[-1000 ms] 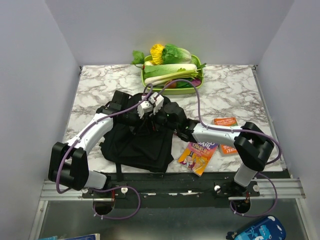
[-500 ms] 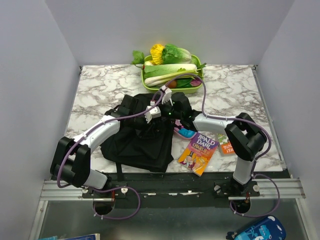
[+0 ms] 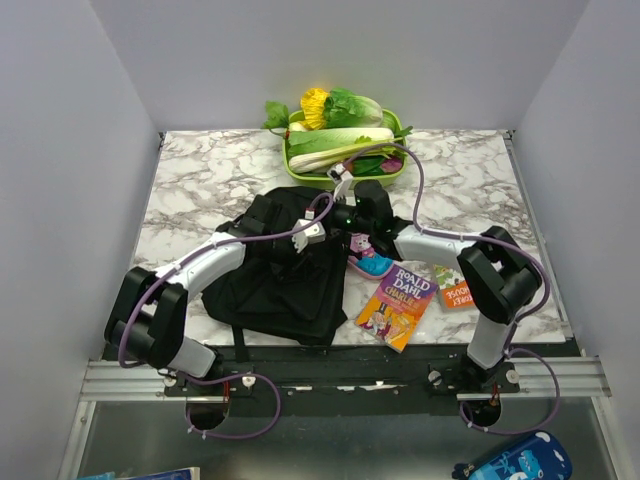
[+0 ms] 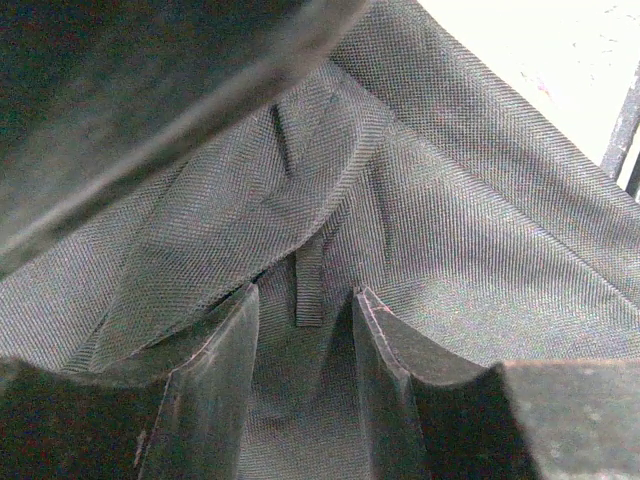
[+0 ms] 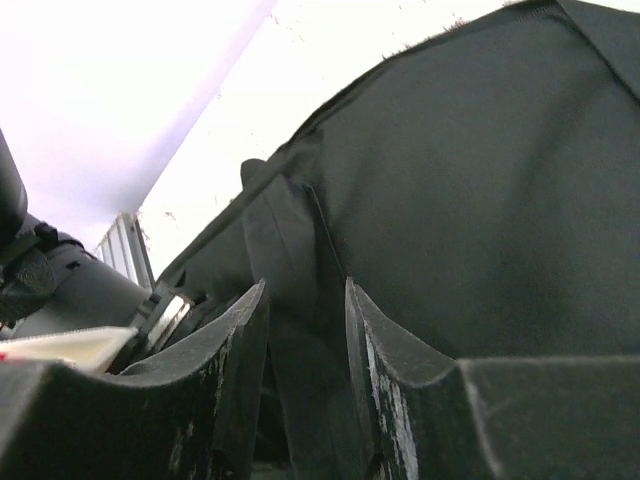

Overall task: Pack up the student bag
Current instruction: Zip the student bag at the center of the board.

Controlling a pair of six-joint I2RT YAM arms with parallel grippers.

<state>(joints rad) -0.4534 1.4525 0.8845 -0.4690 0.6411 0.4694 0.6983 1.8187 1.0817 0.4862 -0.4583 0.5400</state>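
While left fingers (image 4: pixel 210 380) and right fingers (image 5: pixel 225 380) stand parted against the student bag (image 3: pixel 280 275), I risk snagging loose folds.

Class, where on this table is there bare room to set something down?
The white marble table is bare left and right of the green vegetable tray. It is crowded around the black fabric backpack and the colourful paperback books.
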